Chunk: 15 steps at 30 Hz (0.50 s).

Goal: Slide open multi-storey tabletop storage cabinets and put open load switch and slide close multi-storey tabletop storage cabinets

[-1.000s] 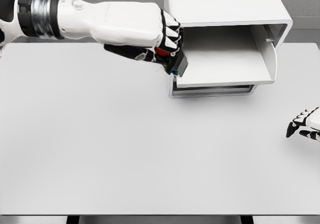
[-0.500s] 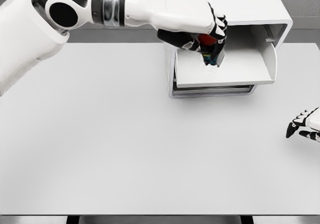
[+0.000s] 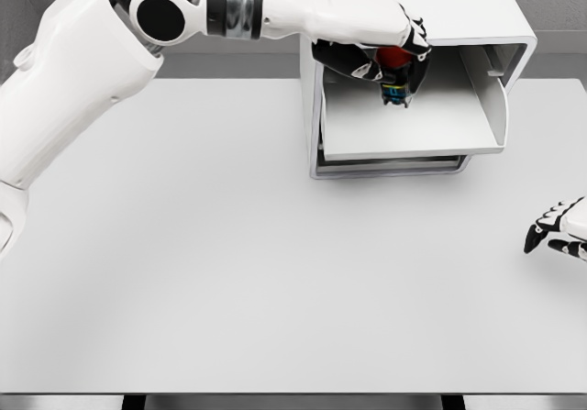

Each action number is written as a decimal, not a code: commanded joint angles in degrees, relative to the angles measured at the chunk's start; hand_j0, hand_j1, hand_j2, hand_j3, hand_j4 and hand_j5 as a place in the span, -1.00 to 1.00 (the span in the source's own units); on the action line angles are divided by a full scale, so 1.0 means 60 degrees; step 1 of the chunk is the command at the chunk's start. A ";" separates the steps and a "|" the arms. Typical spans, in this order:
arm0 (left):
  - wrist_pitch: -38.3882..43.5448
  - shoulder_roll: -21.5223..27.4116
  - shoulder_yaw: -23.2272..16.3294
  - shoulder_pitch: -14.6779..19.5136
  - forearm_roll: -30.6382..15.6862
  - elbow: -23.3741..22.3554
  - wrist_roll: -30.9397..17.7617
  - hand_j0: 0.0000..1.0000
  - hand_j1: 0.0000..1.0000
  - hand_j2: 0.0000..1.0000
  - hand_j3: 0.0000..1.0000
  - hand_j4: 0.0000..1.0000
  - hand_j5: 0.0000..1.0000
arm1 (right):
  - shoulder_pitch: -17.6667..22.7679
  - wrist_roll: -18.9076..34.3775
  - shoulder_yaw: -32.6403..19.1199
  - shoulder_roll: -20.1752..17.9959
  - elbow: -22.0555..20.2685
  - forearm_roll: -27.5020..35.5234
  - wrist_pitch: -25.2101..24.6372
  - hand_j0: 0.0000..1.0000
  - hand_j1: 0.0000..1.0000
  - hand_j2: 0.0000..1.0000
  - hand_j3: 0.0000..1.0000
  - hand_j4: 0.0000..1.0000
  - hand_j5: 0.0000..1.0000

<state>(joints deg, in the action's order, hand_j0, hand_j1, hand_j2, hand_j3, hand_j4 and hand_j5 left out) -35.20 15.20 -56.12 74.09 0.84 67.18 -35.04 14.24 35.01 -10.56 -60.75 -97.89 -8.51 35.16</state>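
The white multi-storey cabinet point(image 3: 417, 6) stands at the table's back, its upper drawer point(image 3: 413, 130) slid out toward me. My left hand point(image 3: 390, 57) reaches over that drawer, its fingers curled around the load switch point(image 3: 396, 78), a dark block with a red top and blue-green marks. The switch hangs above the drawer floor, near its rear. My right hand point(image 3: 558, 229) rests at the table's right edge, only its black-and-white fingers showing, holding nothing.
The white table point(image 3: 229, 272) spreads wide in front of the cabinet. A lower drawer point(image 3: 390, 166) sits shut beneath the open one. The open drawer's raised right wall point(image 3: 495, 98) stands beside the hand.
My left arm has swung right and back, carrying the load switch from the cabinet's left front corner to a spot over the open drawer. The right hand has stayed put.
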 commanded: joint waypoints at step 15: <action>0.0033 0.0103 0.0021 0.0146 -0.0155 -0.0122 0.0006 1.00 1.00 1.00 1.00 1.00 1.00 | -0.0117 -0.0002 0.0206 -0.0158 -0.0003 0.0057 -0.0026 -0.02 -0.02 -0.02 -0.02 -0.02 -0.02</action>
<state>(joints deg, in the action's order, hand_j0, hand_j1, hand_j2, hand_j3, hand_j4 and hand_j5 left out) -35.18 15.49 -56.07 74.97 0.32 65.54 -35.03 12.75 35.01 -9.94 -61.11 -97.89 -8.45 35.13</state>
